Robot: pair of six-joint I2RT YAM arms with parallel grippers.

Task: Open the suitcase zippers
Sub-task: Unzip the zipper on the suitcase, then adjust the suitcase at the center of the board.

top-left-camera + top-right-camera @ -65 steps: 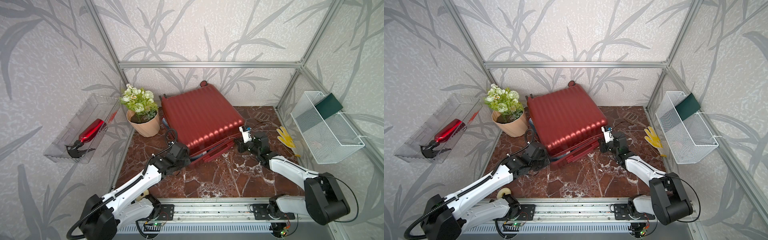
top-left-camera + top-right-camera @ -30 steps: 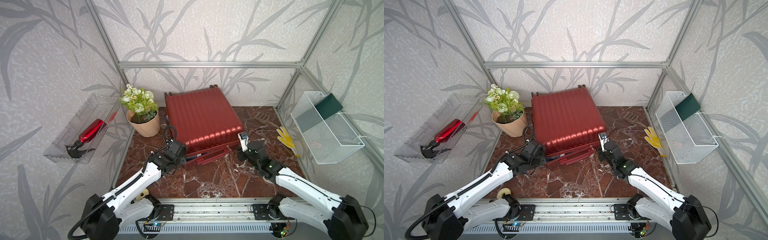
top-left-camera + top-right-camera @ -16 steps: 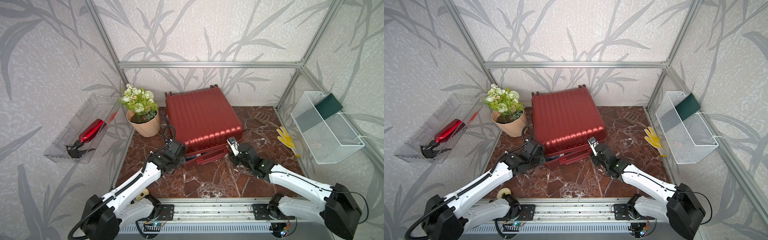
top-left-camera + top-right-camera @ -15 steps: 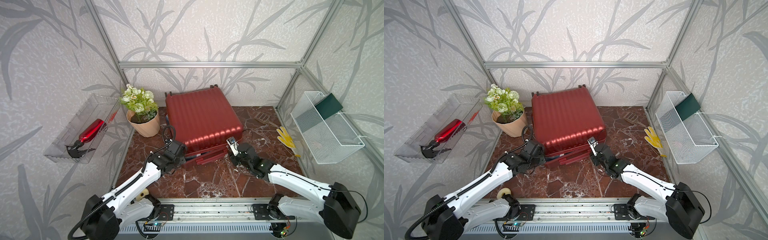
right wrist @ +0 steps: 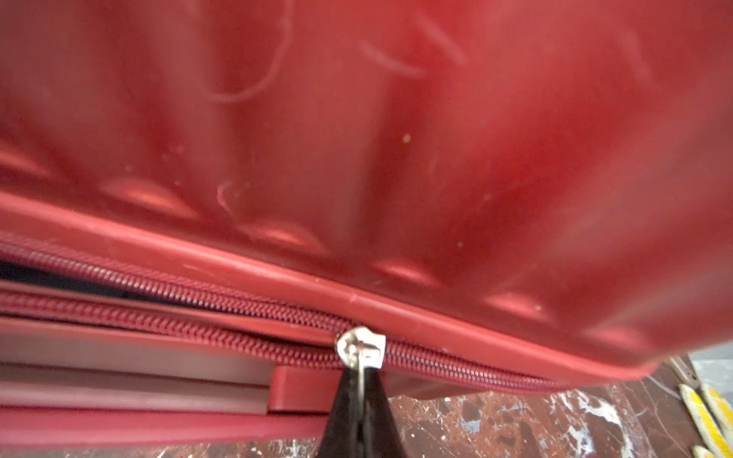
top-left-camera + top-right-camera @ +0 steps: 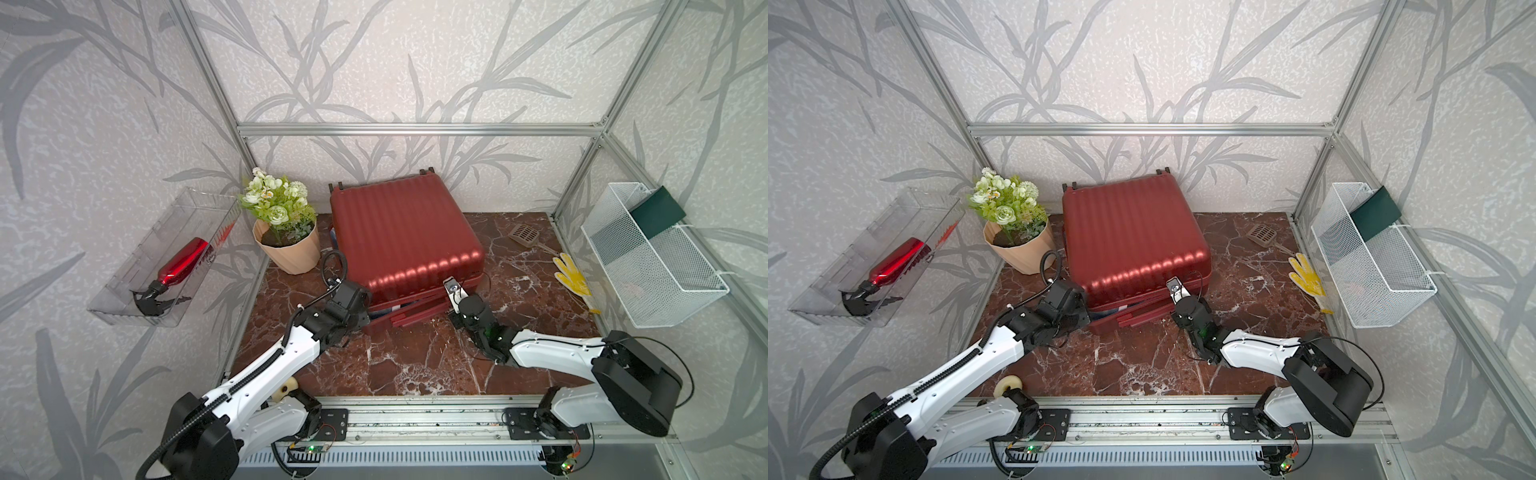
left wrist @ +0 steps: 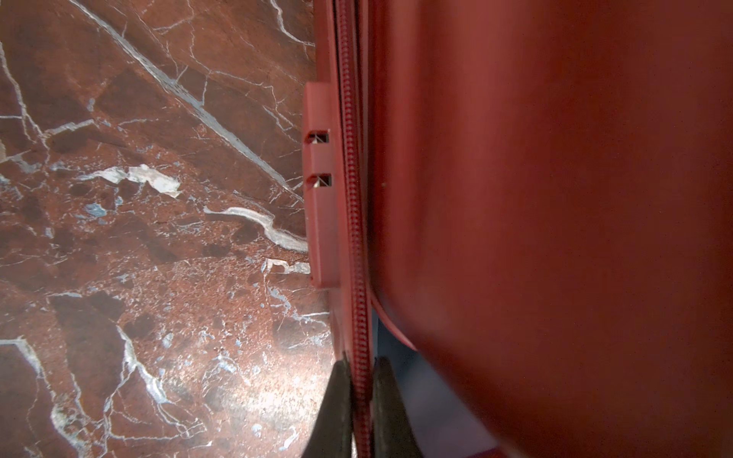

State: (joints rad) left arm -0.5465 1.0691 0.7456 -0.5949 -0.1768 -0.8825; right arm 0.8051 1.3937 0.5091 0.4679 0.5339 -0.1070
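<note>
Black fingers (image 5: 349, 420) of the right gripper (image 5: 361, 392) are pressed together on the thin silver pull tab (image 5: 361, 376) hanging from the slider (image 5: 361, 351). On one side of that slider the zip track (image 5: 456, 366) is meshed. On the other side its two rows of teeth run apart with a dark gap between them.

The left gripper (image 7: 361, 396) has its dark fingers (image 7: 337, 404) clamped on a freed run of the same track. No pull shows in its grip, and pale blue lining (image 7: 416, 396) shows just beside it.

Both top views put the two grippers at the near edge of the suitcase (image 6: 403, 237), the left one at its near left corner and the right one close to the near right corner. The seam between them gapes, with a sliver of blue in it.

The case lies flat at the back middle of the marble-patterned table (image 6: 415, 353). A flower pot (image 6: 286, 249) is just beside it on the left, and a yellow glove (image 6: 571, 276) lies well apart on the right.

As a judgement, the near edge is mostly unzipped and the task is partway done. What is left is to draw the slider round the near right corner and along the right side. I cannot tell whether the left side and back are open, or where a second pull sits.
</note>
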